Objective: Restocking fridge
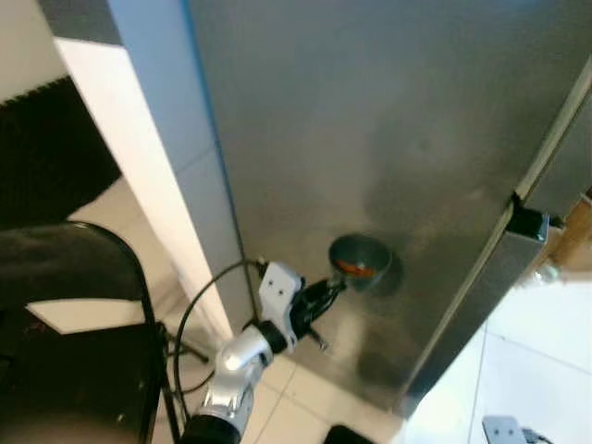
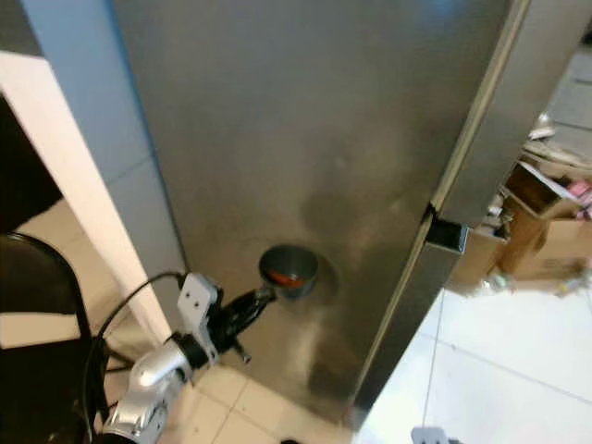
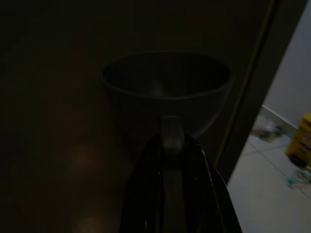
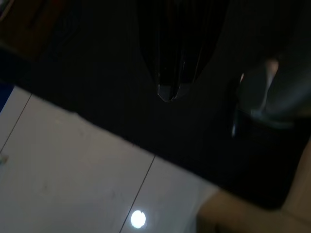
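Steel fridge door (image 1: 388, 139) stood closed directly ahead of the left gripper (image 1: 333, 287), which was clamped on a grey bowl (image 1: 361, 261) by its handle, held just off the door. The right gripper (image 4: 170, 92) hung idle, fingers together.

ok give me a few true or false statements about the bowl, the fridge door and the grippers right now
1. The left gripper holds a grey bowl by its handle. True.
2. The fridge door stands wide open. False: the steel door is shut in front of the bowl.
3. The bowl holds something orange. True.
4. The right gripper grips the bowl too. False: it hangs over the tiled floor, fingers together.
5. A black chair stands on the robot's left. True.
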